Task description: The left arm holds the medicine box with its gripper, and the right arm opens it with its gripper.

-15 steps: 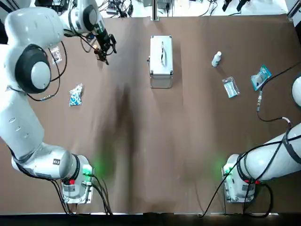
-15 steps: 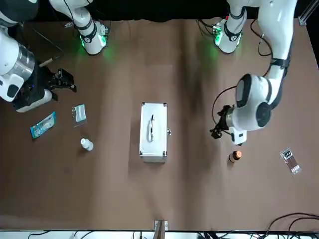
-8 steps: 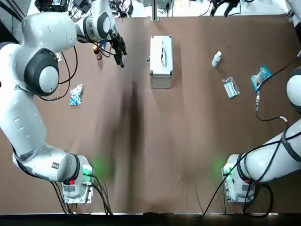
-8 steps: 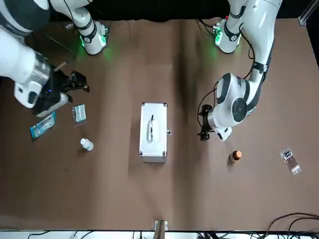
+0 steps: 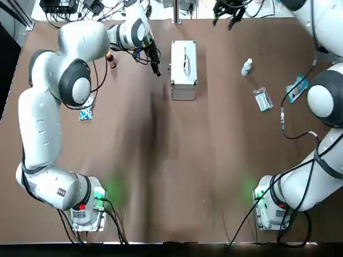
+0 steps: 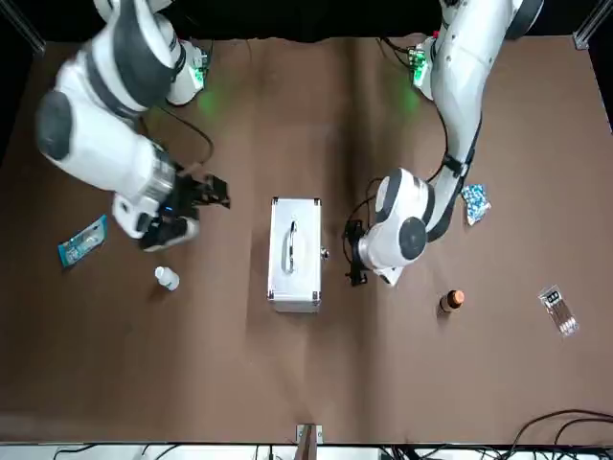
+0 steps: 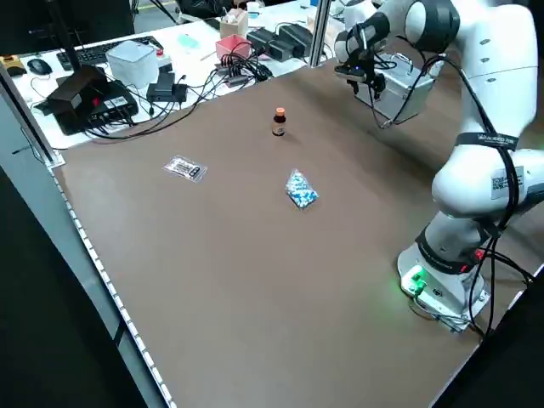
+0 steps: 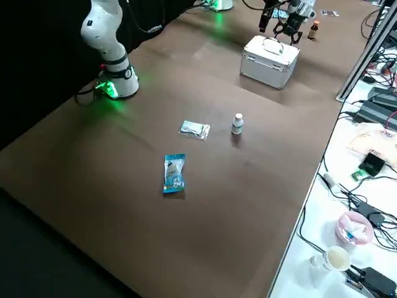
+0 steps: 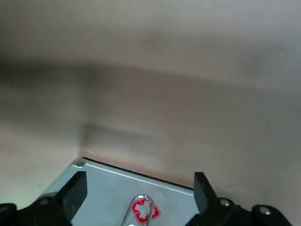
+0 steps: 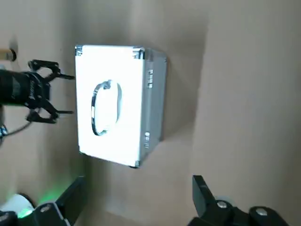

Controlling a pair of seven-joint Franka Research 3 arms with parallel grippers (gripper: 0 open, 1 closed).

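Beside the medicine box [image 5: 183, 67], left pincer [image 5: 155, 62] spread; right pincer [image 6: 219, 193] spread, well apart.

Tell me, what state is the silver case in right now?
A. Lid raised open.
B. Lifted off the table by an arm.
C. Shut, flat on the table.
C: the case lies on the table, lid down, handle on top; the left end effector is open beside it, not gripping.
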